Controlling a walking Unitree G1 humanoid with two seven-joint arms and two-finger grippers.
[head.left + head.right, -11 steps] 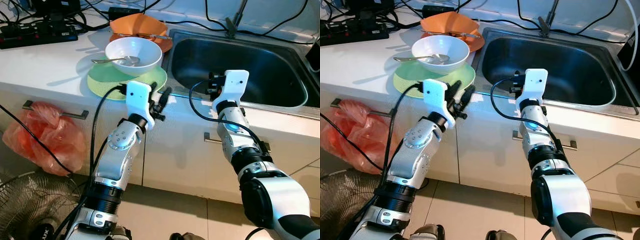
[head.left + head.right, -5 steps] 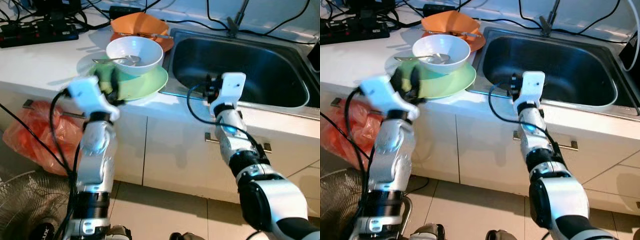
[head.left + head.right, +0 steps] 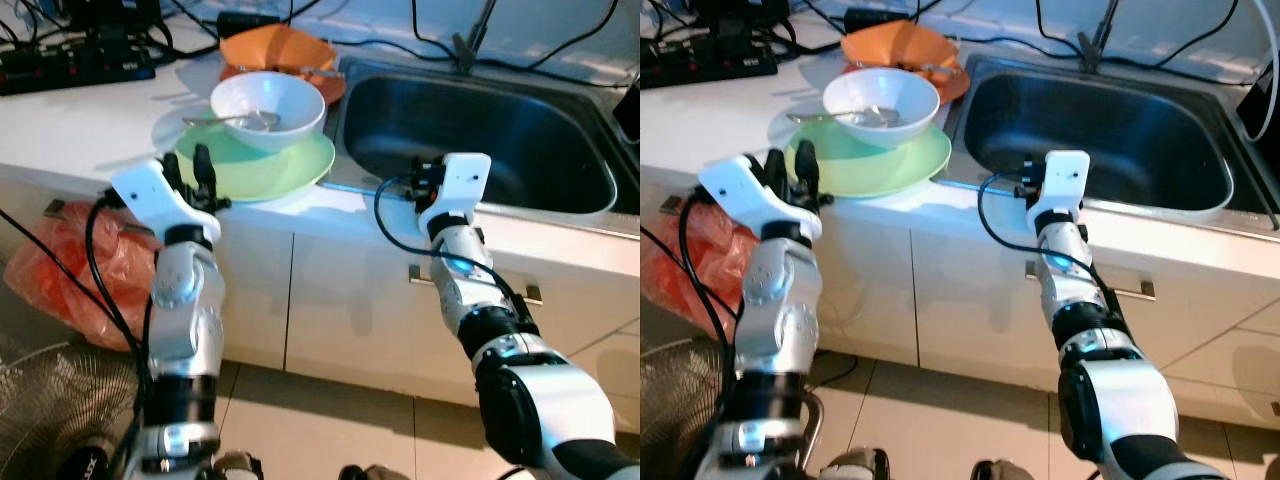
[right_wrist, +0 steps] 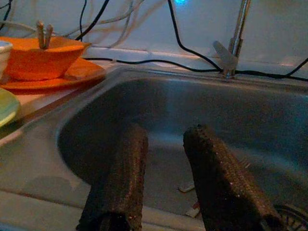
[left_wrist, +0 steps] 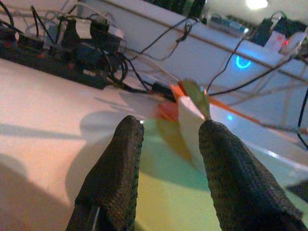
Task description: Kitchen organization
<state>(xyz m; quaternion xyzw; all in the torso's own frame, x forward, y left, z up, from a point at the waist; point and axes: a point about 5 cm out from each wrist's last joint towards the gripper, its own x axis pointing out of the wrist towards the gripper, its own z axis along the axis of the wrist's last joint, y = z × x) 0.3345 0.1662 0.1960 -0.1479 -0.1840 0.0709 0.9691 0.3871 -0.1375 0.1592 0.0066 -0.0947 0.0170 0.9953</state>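
Left pincer (image 3: 196,168): standing at the front edge of the white desk (image 3: 80,125), its two black fingers (image 5: 115,178) pointing forward and parted with a clear gap, gripping nothing.
Green plate (image 3: 262,168): lying on the desk just beyond the left pincer and a little toward the sink side; the fingertips are reaching its near rim, though contact cannot be made out.
White bowl (image 3: 267,108): sitting on the green plate, past the left pincer's tips, apart from them.
Spoon (image 3: 228,120): resting in the white bowl, its handle sticking out over the rim toward the side away from the sink.
Orange bowl (image 3: 278,50): sitting on an orange plate (image 4: 72,74), farther back than the white bowl, well beyond the left pincer.
Right pincer (image 4: 166,178): hovering at the near rim of the sink (image 3: 480,130), aiming into the basin, fingers parted and gripping nothing.
Tap (image 4: 233,45): standing at the far rim of the sink, straight ahead of the right pincer.
Power strip (image 3: 75,65): lying among black cables at the back of the desk, far beyond the left pincer.
Red bag (image 3: 85,275): hanging from the cabinet handle below the left pincer.
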